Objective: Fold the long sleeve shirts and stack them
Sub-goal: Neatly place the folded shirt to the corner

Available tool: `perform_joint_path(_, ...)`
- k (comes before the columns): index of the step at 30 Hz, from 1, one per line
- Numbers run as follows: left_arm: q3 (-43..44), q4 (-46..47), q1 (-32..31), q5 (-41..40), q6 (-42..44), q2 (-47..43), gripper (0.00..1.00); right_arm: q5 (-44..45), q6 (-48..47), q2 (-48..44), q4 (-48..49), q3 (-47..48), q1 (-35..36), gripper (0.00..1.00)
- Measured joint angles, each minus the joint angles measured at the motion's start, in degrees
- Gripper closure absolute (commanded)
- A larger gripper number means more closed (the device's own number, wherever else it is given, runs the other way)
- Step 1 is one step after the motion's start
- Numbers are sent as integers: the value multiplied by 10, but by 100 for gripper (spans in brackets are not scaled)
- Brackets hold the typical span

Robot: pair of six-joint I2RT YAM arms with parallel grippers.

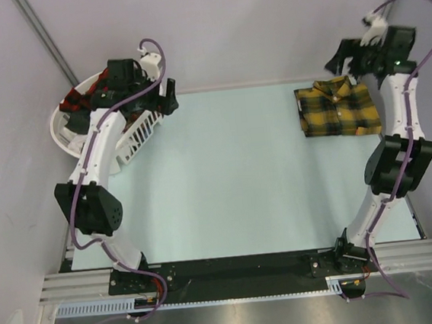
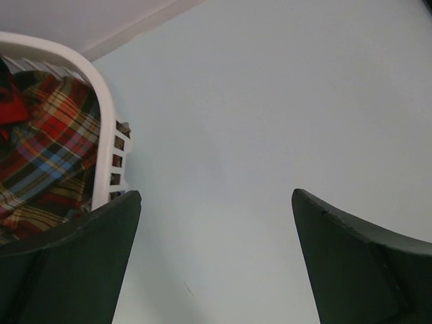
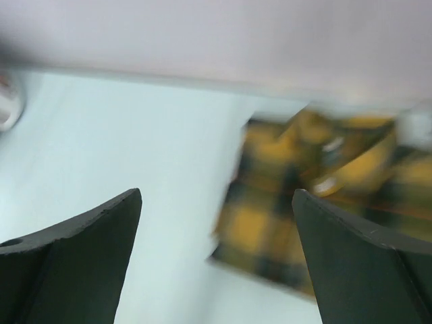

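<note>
The right gripper (image 3: 216,194) stood with its fingers spread wide and nothing between them, at the upper right of the overhead view; just below it in the frame the folded mustard-yellow shirt (image 1: 337,108) lay flat on the table (image 1: 225,176); the left gripper (image 2: 216,196), equally wide and empty, hung beside the white basket (image 1: 62,135) at upper left; red plaid shirts (image 2: 47,148) lay bundled inside it.

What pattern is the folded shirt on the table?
Mustard-yellow plaid with black checks: the folded shirt, clearest in the top external view.
</note>
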Motion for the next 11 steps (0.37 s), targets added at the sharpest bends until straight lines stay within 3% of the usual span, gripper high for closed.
perform_joint_path(5, -135, 8, -17, -26, -4, -65, 1, -18, 17, -81, -13, -256, 89, 0)
perform_joint_path(11, -347, 19, -42, -66, -4, -134, 1, -3, 10, -153, -31, -461, 210, 0)
